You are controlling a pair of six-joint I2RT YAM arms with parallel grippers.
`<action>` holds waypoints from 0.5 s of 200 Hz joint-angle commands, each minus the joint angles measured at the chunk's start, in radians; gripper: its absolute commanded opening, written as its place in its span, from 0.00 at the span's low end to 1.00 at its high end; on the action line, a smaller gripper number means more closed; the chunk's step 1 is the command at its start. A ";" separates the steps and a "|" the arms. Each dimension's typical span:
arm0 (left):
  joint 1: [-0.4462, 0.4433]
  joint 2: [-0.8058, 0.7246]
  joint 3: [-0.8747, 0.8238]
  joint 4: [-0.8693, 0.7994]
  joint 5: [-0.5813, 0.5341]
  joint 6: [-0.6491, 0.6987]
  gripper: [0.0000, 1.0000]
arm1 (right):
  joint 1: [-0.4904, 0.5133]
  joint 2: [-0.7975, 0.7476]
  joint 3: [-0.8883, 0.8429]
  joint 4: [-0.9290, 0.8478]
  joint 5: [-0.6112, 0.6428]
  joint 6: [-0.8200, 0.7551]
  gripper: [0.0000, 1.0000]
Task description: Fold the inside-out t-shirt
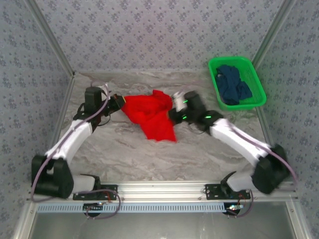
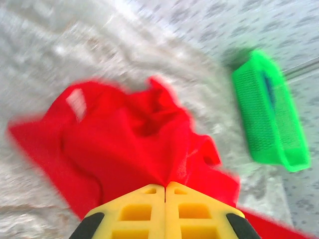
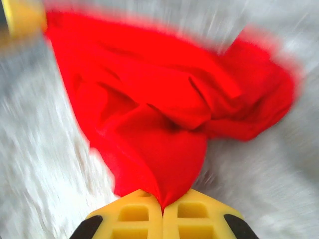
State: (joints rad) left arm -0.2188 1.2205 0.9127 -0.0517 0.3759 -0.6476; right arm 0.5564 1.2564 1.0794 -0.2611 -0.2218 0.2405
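Left jaws and right jaws each pinched tight on an edge of the t-shirt (image 1: 149, 117), crumpled between them above the bench (image 1: 149, 159); grasp step, next probably pull apart to flatten.

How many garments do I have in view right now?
2. The red t-shirt is bunched above mid-table; a dark blue garment sits in the green basket at far right, possibly hiding more.

The t-shirt (image 1: 149, 115) hangs above the tabletop (image 1: 149, 154) between the left end effector (image 1: 118, 102) and the right end effector (image 1: 175, 101), touching both. Behind and right of the right one, a basket (image 1: 214, 79) holds a garment (image 1: 233, 85).
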 commanded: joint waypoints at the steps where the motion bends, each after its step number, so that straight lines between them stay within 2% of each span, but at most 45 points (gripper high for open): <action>1: -0.080 -0.176 0.080 0.025 -0.107 0.015 0.00 | -0.115 -0.158 0.147 -0.108 -0.054 0.022 0.00; 31: -0.102 -0.245 0.139 0.058 -0.170 0.026 0.00 | -0.177 -0.154 0.334 -0.175 -0.031 0.021 0.00; 73: -0.102 -0.168 0.322 -0.063 -0.194 0.112 0.00 | -0.184 -0.114 0.488 -0.218 0.039 -0.017 0.00; 100: -0.108 -0.108 0.332 -0.092 -0.157 0.102 0.00 | -0.206 -0.097 0.514 -0.253 0.071 -0.012 0.00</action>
State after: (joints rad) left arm -0.3275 1.0698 1.2243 -0.0887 0.2237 -0.5728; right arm 0.3725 1.1591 1.5497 -0.4446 -0.2058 0.2382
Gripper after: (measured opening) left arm 0.042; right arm 0.064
